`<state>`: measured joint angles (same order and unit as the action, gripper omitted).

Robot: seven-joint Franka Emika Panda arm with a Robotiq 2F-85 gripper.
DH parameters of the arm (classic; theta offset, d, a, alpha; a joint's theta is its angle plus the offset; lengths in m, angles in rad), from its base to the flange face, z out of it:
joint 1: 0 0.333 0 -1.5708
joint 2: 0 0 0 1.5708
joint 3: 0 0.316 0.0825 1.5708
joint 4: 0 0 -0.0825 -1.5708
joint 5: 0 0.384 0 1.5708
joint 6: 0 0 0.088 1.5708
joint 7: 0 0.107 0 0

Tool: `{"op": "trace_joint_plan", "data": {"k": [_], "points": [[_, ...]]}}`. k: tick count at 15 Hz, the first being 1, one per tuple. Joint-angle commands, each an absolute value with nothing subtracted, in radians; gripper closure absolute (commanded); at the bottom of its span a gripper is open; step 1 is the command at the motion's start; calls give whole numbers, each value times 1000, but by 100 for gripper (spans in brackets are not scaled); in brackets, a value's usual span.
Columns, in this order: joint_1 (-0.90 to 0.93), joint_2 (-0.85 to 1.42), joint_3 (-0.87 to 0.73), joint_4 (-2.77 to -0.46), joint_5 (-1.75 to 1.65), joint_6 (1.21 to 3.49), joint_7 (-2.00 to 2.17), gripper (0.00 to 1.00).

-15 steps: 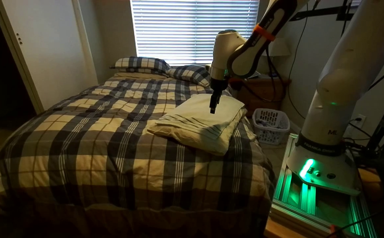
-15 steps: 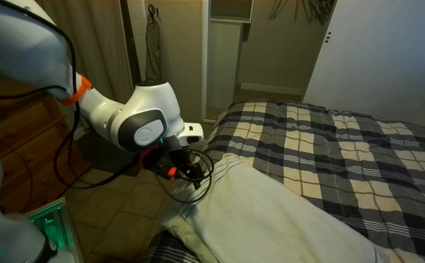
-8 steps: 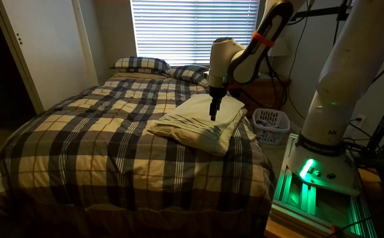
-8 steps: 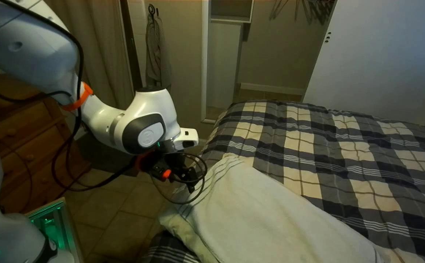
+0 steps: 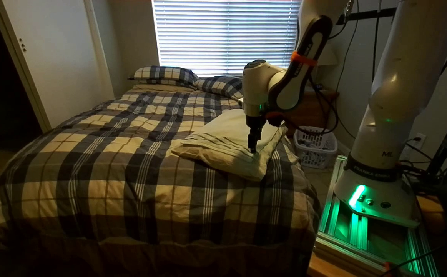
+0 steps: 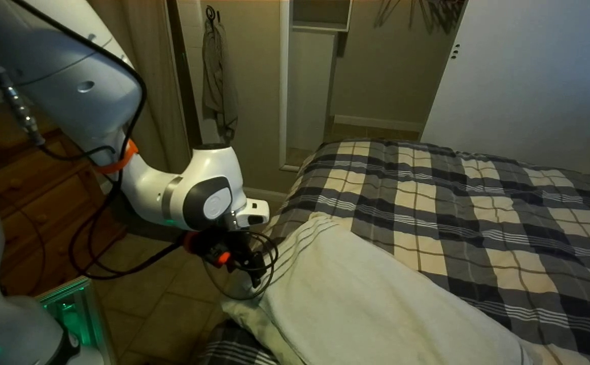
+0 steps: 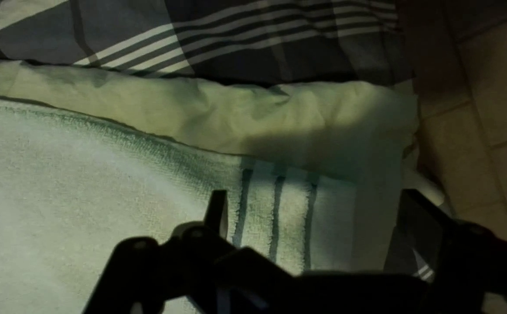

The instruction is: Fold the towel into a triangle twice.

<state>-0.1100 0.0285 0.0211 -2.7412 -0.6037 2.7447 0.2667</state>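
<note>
The towel is a pale cream-white cloth with dark stripes near its end. It lies on a cream, pillow-like layer (image 5: 267, 161) at the bed's edge, in both exterior views (image 5: 227, 125) (image 6: 376, 294). In the wrist view the towel (image 7: 83, 183) fills the lower left, and the cream layer (image 7: 183, 109) shows beyond its edge. My gripper (image 5: 252, 151) points down at the striped corner; it also shows in an exterior view (image 6: 256, 284). In the wrist view the gripper (image 7: 315, 194) is open, its fingers apart on either side of the striped end, holding nothing. Contact with the cloth cannot be told.
The plaid bedcover (image 5: 150, 173) spreads under and around the towel. Plaid pillows (image 5: 163, 73) lie at the bed's head. A white laundry basket (image 5: 315, 158) and a wooden nightstand (image 5: 319, 107) stand beside the bed. The bed's edge drops to the tiled floor (image 6: 147, 289).
My gripper has come down and moved toward the striped corner by the bed's edge. The towel has not visibly moved.
</note>
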Motion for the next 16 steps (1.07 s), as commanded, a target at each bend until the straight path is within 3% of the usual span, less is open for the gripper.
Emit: {"op": "trace_joint_plan", "data": {"k": [1, 16], "points": [[-109, 100, 6, -2698, -722, 2783, 374, 0], [-82, 317, -4, -2554, -815, 2763, 485, 0]]}}
